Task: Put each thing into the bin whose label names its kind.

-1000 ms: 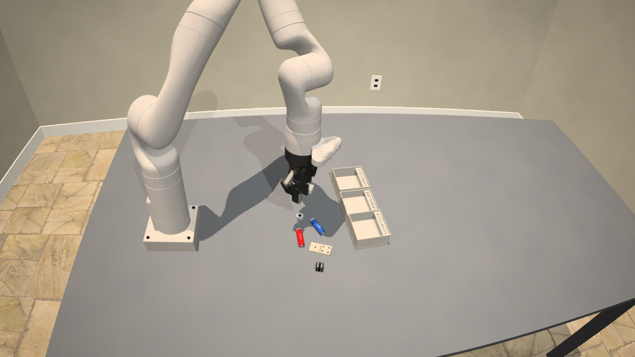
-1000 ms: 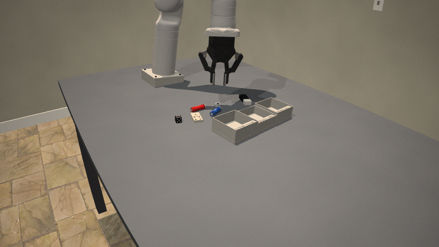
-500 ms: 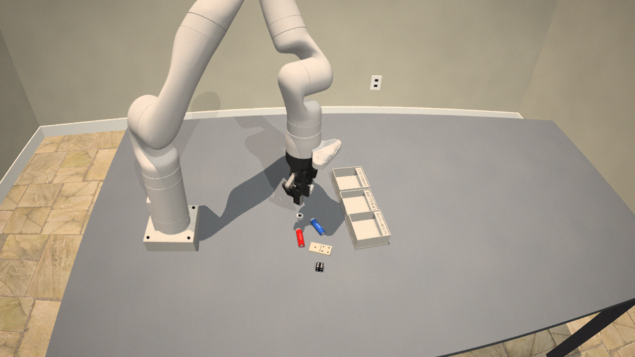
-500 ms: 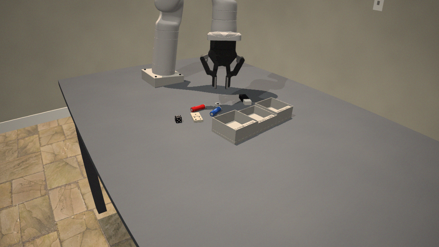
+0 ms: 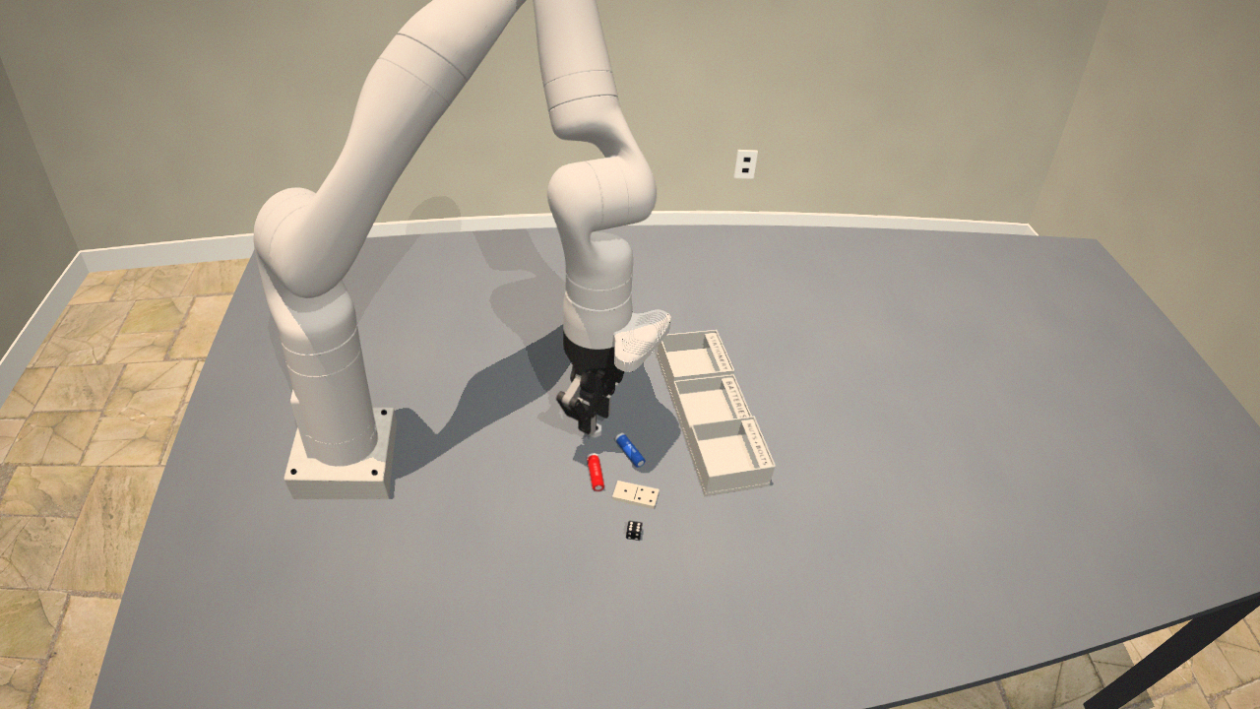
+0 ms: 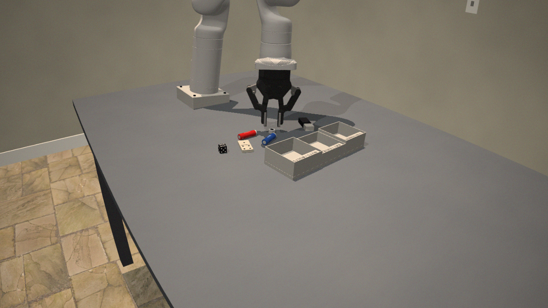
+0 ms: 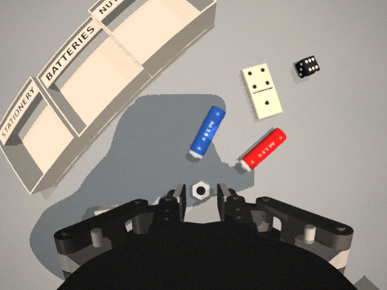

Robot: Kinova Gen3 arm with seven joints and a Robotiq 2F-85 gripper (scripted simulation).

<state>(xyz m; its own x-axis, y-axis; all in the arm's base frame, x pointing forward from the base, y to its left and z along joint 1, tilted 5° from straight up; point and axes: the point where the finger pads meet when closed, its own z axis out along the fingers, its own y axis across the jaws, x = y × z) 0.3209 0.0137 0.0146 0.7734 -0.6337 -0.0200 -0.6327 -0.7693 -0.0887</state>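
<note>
Eraser (image 6: 306,123) behind bin, nuts label cropped

Plain grey-beige walls (image 5: 881,114) (image 6: 383,49); white outlet (image 5: 746,163) right of top view's centre. Pale baseboard (image 5: 792,218) (image 6: 42,143). Tan stone-tile floor (image 5: 52,422) (image 6: 38,222) at lower left. Grey table (image 5: 924,396) (image 6: 344,229) (image 7: 343,169), dark leg (image 5: 1167,657) (image 6: 114,226).
</note>
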